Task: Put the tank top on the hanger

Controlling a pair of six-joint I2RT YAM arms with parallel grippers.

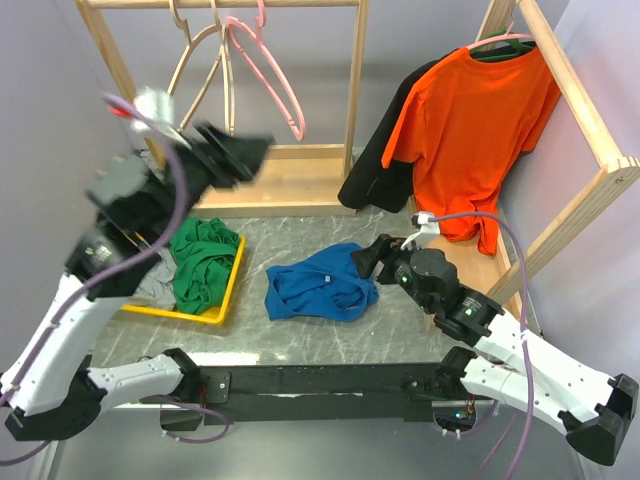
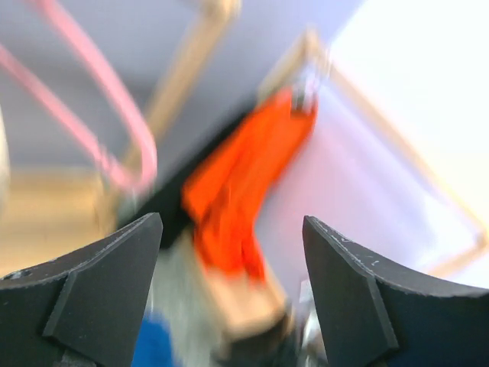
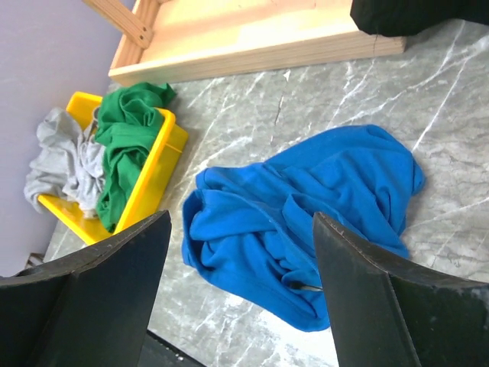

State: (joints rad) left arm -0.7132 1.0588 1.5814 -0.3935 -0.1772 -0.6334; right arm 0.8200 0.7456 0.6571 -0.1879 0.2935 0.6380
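The royal-blue tank top (image 1: 320, 283) lies crumpled on the marble table, bunched in folds (image 3: 298, 214). The pink hanger (image 1: 268, 70) hangs by its hook from the wooden rail at the back, blurred in the left wrist view (image 2: 107, 130). My left gripper (image 1: 250, 150) is raised high at the left, blurred with motion, open and empty, pointing toward the rack. My right gripper (image 1: 368, 255) hovers well above the tank top's right edge, open, with the fabric showing between its fingers (image 3: 367, 283) but not gripped.
A yellow tray (image 1: 232, 280) at the left holds a green garment (image 1: 205, 260) and grey cloth (image 3: 65, 160). Beige wooden hangers (image 1: 200, 60) hang beside the pink one. An orange t-shirt (image 1: 470, 130) over a black garment hangs on the right rack (image 1: 585, 130).
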